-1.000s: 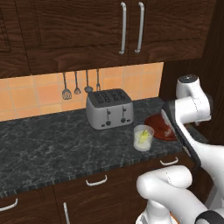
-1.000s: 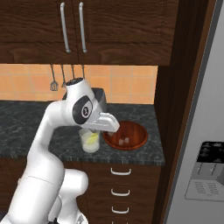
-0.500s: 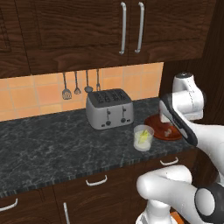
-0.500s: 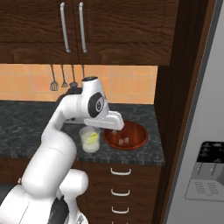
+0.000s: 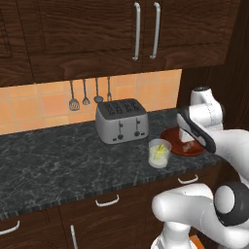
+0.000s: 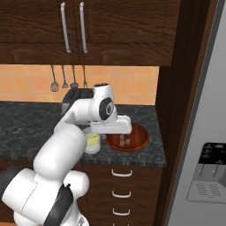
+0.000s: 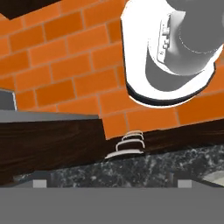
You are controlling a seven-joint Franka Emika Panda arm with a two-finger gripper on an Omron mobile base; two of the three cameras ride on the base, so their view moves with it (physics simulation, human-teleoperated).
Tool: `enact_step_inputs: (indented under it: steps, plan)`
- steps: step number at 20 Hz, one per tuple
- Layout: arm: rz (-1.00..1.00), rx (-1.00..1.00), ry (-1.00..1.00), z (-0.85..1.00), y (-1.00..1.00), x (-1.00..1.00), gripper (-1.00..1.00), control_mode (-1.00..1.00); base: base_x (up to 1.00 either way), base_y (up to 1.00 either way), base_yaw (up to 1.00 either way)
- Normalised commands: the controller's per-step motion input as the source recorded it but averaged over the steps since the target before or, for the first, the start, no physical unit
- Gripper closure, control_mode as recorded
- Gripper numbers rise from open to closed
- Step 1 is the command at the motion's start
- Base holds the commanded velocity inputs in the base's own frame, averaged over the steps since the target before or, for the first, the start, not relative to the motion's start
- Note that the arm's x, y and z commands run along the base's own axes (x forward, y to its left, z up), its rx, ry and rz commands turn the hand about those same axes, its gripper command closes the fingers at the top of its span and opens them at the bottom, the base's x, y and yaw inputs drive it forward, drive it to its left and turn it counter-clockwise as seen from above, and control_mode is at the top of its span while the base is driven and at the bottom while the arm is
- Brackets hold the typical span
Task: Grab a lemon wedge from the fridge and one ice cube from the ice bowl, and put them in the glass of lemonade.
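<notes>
Pincer (image 6: 125,140) wide open w/ nothing held, above shallow reddish-brown ice bowl (image 6: 142,141). Risk imo: clipping short clear lemonade glass (image 6: 92,143) just beside it, spilling it.

Flat, even rendered light, no clear source. Tile backsplash (image 5: 44,104) brightest, upper cabinets (image 5: 97,39) dim brown. Soft sheen on toaster (image 5: 121,121) and ice bowl (image 6: 128,137). Base views slightly soft, low-res. Hand view tilted, sharp enough.
</notes>
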Motion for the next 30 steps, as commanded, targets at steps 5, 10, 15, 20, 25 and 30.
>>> enact_step_inputs:
  steps: [5, 10, 15, 20, 25, 30]
  plan:
    - [0.02, 0.0, 0.09, -0.45, 0.0, 0.35, -1.0, -1.0, 0.0, 0.0, 0.0]
    - [-0.02, 0.07, 0.04, -0.1, 0.0, 0.45, -1.0, -1.0, 0.0, 0.0, 0.0]
    - [-0.11, 0.12, 0.0, -0.11, 0.0, 0.41, -1.0, -1.0, 0.0, 0.0, 0.0]
    - [-0.08, 0.01, 0.0, -0.32, -0.04, 0.18, -1.0, -1.0, 0.0, 0.0, 0.0]
    - [-0.01, 0.0, 0.0, -0.31, -0.04, 0.13, -1.0, -1.0, 0.0, 0.0, 0.0]
    - [0.0, 0.0, 0.0, -0.3, 0.0, 0.24, -1.0, -1.0, 0.0, 0.0, 0.0]
